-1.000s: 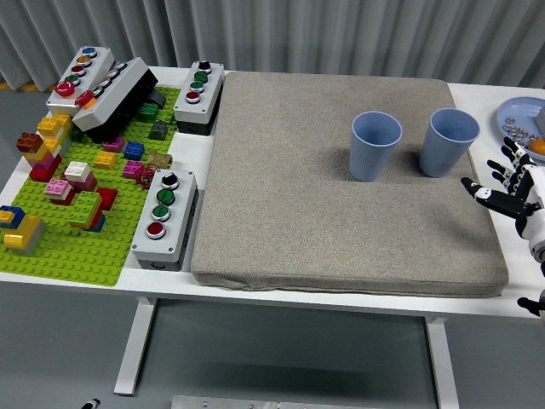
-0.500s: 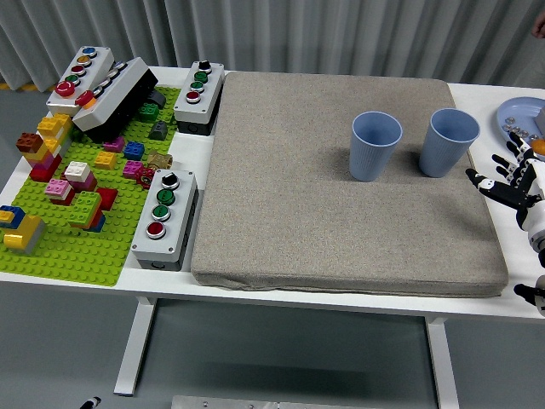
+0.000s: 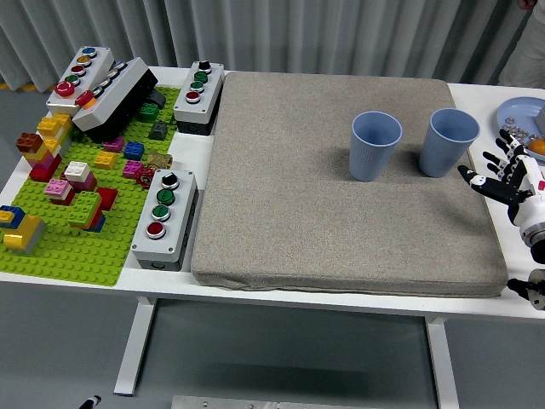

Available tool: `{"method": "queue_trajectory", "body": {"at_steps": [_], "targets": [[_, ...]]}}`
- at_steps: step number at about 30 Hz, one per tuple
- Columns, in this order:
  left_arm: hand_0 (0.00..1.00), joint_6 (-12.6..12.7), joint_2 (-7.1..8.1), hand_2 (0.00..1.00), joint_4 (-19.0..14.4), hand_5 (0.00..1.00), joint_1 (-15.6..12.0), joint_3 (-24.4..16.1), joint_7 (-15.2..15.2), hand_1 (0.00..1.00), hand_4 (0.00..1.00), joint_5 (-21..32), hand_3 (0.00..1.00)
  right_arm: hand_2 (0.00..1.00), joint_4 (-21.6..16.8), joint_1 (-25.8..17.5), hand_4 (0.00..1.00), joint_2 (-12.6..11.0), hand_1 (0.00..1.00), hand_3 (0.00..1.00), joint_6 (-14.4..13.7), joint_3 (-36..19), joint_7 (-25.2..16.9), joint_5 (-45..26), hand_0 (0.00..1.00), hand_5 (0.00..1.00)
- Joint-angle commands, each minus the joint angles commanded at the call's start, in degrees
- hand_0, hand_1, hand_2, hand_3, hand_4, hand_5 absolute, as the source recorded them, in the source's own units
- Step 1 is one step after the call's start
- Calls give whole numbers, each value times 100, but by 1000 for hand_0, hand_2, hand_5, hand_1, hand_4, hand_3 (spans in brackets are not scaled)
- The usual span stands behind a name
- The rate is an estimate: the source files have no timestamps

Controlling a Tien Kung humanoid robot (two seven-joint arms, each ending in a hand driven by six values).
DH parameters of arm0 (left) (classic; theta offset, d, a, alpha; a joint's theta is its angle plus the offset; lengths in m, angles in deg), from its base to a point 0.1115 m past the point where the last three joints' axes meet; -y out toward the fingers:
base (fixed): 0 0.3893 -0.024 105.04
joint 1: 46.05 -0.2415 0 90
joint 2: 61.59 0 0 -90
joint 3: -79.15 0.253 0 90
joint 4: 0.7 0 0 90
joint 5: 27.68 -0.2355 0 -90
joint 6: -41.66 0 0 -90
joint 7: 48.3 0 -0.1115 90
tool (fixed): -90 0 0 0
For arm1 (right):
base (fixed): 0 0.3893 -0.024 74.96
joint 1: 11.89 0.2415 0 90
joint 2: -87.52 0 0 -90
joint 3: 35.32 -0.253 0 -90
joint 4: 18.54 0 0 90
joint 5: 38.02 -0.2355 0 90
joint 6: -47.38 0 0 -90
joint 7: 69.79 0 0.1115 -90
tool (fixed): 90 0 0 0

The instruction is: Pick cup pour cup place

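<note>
Two blue cups stand upright on the grey mat [image 3: 341, 187]: one cup [image 3: 375, 146] near the middle, the other cup [image 3: 448, 141] to its right. I can see partly into both. My right hand [image 3: 501, 175] hovers over the mat's right edge, just right of the right cup, fingers spread and holding nothing. It does not touch the cup. My left arm is out of view.
A blue plate [image 3: 521, 116] with small items sits at the far right. On the left lie a green baseplate [image 3: 77, 247] with several bricks and grey button boxes [image 3: 164, 217] [image 3: 198, 96]. A person's sleeve [image 3: 526, 43] shows at the top right.
My right hand has moved slightly left, closer to the right cup. A person has come into view at the top right corner.
</note>
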Motion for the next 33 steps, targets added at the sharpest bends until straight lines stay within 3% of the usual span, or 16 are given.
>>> {"method": "queue_trajectory", "body": {"at_steps": [21,33], "targets": [[836,-3,14,883,0,998,8,80,0,808,637,36,804,956,251,247,836,149,866,998,-4,249,-50,-65,946,156],[837,2,22,883,0,998,13,108,12,808,637,61,805,982,377,387,833,205,879,998,130,394,-73,-108,951,157]]}}
